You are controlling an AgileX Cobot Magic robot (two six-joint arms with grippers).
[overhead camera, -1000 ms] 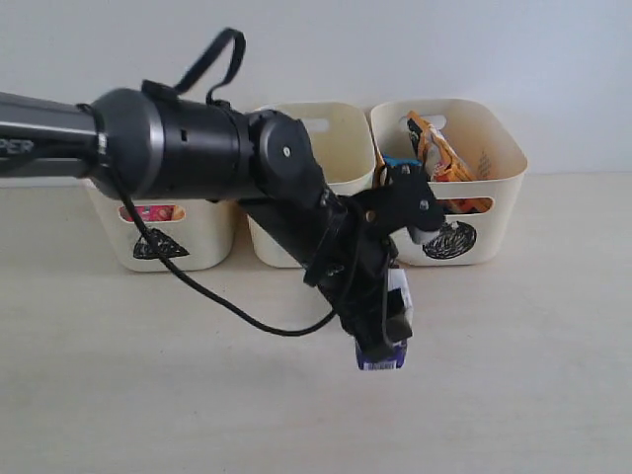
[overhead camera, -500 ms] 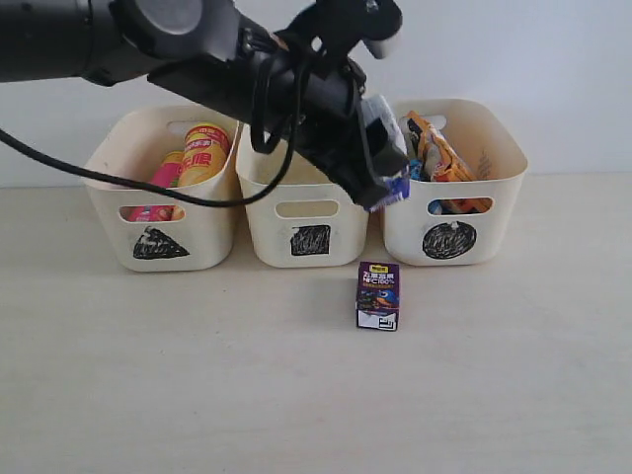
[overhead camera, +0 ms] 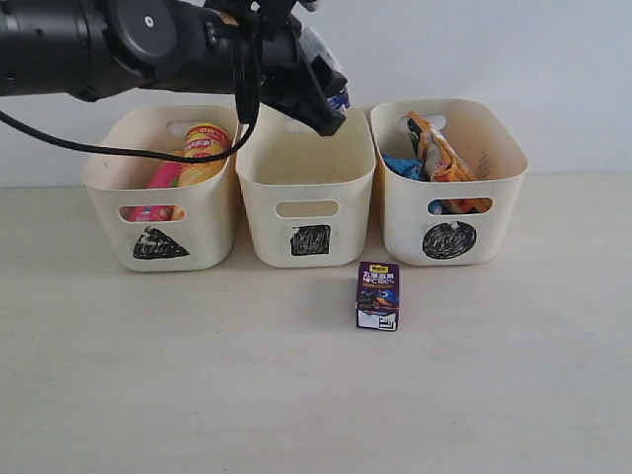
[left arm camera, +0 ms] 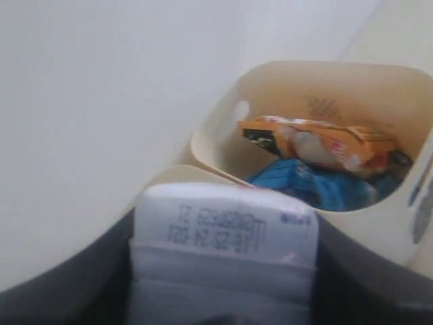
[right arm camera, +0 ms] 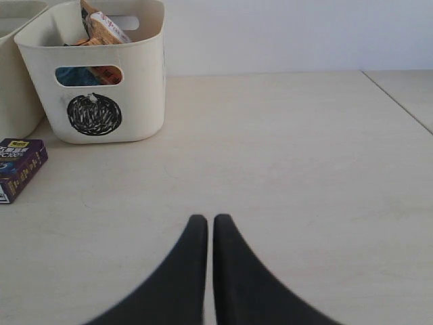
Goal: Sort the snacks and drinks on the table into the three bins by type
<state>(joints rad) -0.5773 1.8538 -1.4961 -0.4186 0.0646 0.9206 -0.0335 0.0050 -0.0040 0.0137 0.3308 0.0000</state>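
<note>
My left gripper hangs above the square-marked middle bin, shut on a small white carton with a blue end. A second dark purple carton stands on the table in front of the bins. The triangle bin holds a yellow tube and a pink tube. In the circle bin lie an orange bag and a blue bag. Low over bare table, my right gripper is shut and empty, to the right of the circle bin.
The three bins stand in a row against a white wall. The left arm's black cable droops across the triangle bin. In the right wrist view the table's edge runs off to the right of open table.
The left arm has risen from table level, up and leftward, carrying its carton to above the middle bin. The purple carton on the table has come into view. The right gripper stays shut.
</note>
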